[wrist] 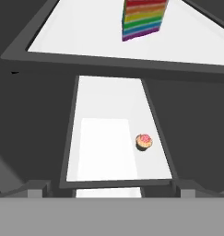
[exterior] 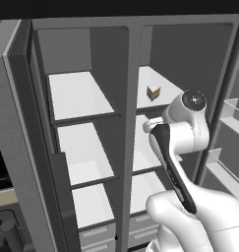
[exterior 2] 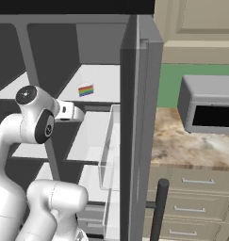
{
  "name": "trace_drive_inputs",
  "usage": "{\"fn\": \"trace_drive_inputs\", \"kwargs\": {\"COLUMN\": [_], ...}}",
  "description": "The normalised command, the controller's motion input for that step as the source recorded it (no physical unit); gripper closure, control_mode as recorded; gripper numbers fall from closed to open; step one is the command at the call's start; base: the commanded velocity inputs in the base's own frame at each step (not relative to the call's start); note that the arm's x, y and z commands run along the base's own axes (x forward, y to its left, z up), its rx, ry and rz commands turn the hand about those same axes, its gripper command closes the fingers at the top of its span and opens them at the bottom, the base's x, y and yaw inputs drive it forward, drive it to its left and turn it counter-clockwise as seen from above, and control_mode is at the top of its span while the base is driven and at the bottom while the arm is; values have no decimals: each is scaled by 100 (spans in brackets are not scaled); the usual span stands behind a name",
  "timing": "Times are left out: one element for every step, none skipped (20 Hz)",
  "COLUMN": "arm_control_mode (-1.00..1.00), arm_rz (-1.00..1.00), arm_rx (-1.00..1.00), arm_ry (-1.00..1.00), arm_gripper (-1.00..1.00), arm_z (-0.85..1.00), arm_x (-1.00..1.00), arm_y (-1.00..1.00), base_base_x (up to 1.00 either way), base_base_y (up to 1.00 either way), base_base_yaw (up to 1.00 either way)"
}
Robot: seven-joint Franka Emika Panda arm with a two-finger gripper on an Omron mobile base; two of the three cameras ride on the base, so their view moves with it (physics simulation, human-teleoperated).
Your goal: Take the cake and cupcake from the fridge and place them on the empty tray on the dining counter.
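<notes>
The grey fridge [exterior: 133, 44] stands open with white shelves inside. The rainbow-layered cake [exterior: 153, 92] [exterior 2: 85, 90] sits on the upper shelf of the right compartment; it is at the top of the hand view [wrist: 143, 20]. The pink-frosted cupcake [wrist: 144, 142] rests on a lower white shelf, near that shelf's right edge. My gripper [wrist: 111, 189] is outside the right compartment, just above the level of and in front of the cake's shelf, with the hand [exterior 2: 71, 112] beside the shelf edge. Its fingertips [wrist: 37, 188] stand wide apart with nothing between them. The tray and the dining counter are out of view.
The fridge's centre divider [exterior: 130, 123] is left of my arm. The open right door [exterior 2: 134, 122] with clear bins [exterior 2: 109, 146] is close on the right. A microwave [exterior 2: 208, 106] sits on the wall counter [exterior 2: 182, 146] beyond the door. Grey drawers [exterior: 96, 235] lie below.
</notes>
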Motion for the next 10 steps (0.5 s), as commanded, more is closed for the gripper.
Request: {"fn": "trace_drive_inputs", "kwargs": {"arm_control_mode": [-100,-100,-100,-100,-100,-100,-100,-100,-100,-100], "arm_rz": [0,0,0,0,0,0,0,-4,-6,-6], "arm_rx": [0,0,0,0,0,0,5,7,13,17], "arm_ry": [0,-3,-3,-2,-4,-9,-11,-12,-10,-7], "arm_gripper": [-100,-100,-100,-100,-100,-100,-100,-100,-100,-100], "arm_z": [8,0,7,10,3,4,6,0,0,0], "arm_x": [0,-4,0,0,-5,-17,-20,-24,-24,-24], "arm_y": [-14,-16,-14,0,0,0,0,0,-1,-9], "base_base_x": [0,0,0,0,0,0,0,0,0,0], "base_base_y": [0,0,0,0,0,0,0,0,0,0], "base_base_yaw": [0,0,0,0,0,0,0,0,0,0]}}
